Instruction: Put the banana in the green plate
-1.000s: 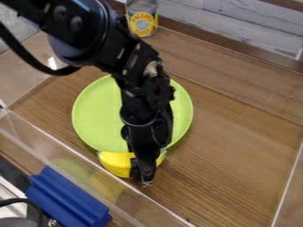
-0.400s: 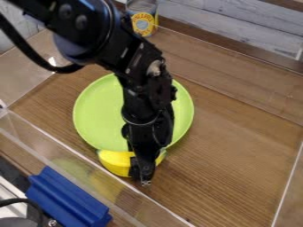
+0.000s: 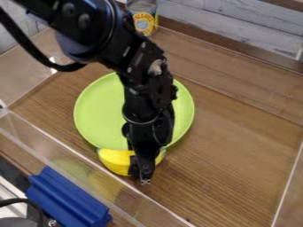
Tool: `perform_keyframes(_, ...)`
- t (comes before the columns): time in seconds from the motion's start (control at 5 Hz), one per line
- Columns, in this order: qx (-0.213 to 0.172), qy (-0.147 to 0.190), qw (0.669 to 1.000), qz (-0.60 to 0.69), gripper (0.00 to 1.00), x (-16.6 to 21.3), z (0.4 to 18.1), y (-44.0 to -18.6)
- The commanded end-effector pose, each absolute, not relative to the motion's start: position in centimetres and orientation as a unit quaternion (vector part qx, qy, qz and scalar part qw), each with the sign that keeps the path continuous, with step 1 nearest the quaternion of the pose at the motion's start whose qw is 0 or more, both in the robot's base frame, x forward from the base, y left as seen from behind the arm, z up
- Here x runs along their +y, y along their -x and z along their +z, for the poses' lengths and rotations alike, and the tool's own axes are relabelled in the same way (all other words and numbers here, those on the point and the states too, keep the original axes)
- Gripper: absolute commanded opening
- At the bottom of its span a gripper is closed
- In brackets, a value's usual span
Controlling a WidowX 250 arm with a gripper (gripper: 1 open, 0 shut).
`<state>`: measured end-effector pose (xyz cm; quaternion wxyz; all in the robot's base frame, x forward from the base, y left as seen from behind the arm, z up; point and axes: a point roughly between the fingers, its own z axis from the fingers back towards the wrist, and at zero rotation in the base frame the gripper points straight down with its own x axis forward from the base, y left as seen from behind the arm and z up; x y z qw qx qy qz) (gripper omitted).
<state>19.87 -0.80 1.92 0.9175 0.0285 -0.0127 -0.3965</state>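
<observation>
Camera view: can (image 3: 142,19) beyond green plate (image 3: 101,111), blue block (image 3: 66,202) near banana (image 3: 116,161).

Open wooden tabletop (image 3: 243,142) right of the green plate (image 3: 101,111); blue block (image 3: 69,202) crowding near-left corner.

We see the banana (image 3: 115,160), a small bright yellow, smooth, stubby chunk with a curved half-moon outline, lying on the wooden desk (image 3: 236,151) just outside the near rim of the green plate (image 3: 95,111), touching or almost touching it. Part of its right end is hidden. We see the green plate as a large round lime-green dish with a shallow raised rim, plain, lying flat on the desk, its middle partly covered from our view.
</observation>
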Motion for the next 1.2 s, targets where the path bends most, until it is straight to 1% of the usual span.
perform_keyframes(0.0, -0.019, -0.033, 0.913, -0.406, 0.0, -0.81, 2.21, -20.42)
perform_keyframes(1.0, -0.014, -0.039, 0.909, -0.415, 0.0, -0.53, 2.52, -20.92)
